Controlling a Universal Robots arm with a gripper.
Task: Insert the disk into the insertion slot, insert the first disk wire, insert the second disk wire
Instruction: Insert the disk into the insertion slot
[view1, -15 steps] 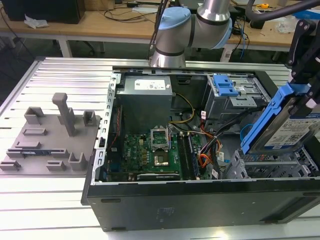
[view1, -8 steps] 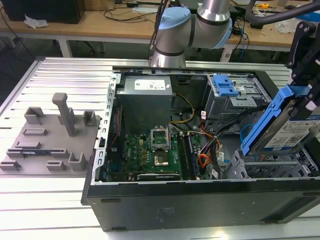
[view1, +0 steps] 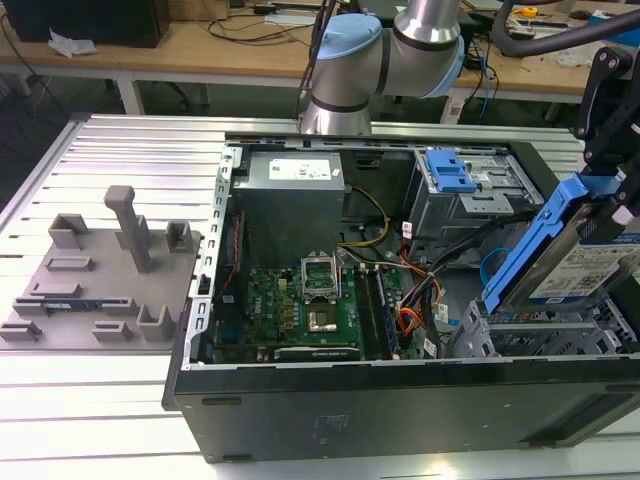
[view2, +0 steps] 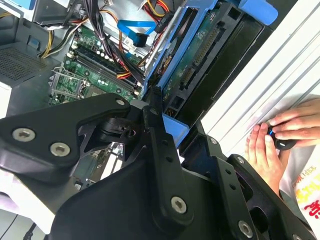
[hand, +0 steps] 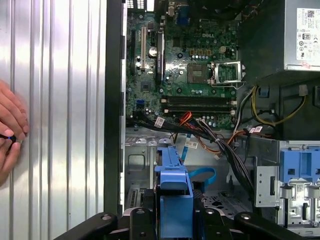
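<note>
The black end effector (hand: 173, 212) pinches the disk (view1: 585, 265), a flat silver hard drive in a bright blue plastic caddy. The disk is tilted, with its lower end near the insertion slot (view1: 530, 345), a low grey perforated sheet-metal bay. Seating it well likely means levelling it square to the slot's rims. Room is tight: the bundled orange and black cables (view1: 415, 300) lie just beside, and the black case wall (view1: 400, 400) is near.
</note>
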